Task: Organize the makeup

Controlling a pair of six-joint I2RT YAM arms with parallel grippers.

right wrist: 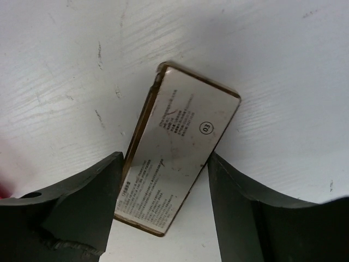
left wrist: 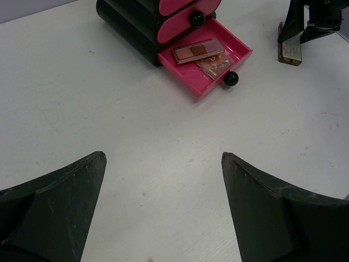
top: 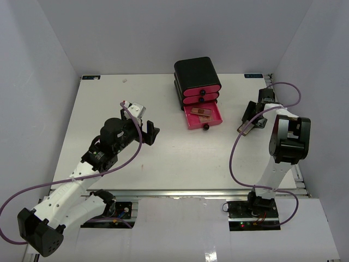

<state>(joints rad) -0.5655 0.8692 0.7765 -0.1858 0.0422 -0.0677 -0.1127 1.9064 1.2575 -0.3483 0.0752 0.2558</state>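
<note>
Right gripper (right wrist: pixel 165 174) pinches a flat tan compact (right wrist: pixel 182 136) by its two long edges, one finger on each side; printed label faces up, marked 03; whether it clears the table (right wrist: pixel 283 65) cannot be told. It sits right of the black box (top: pixel 196 73) with three pink drawers, apart from it. Left gripper (left wrist: pixel 163 202) hangs spread over the tabletop. Lowest drawer (left wrist: pixel 182 71) stands pulled out, holding a rectangular palette (left wrist: pixel 198 51) and, just beside it, a second flat item (left wrist: pixel 217 65)
</note>
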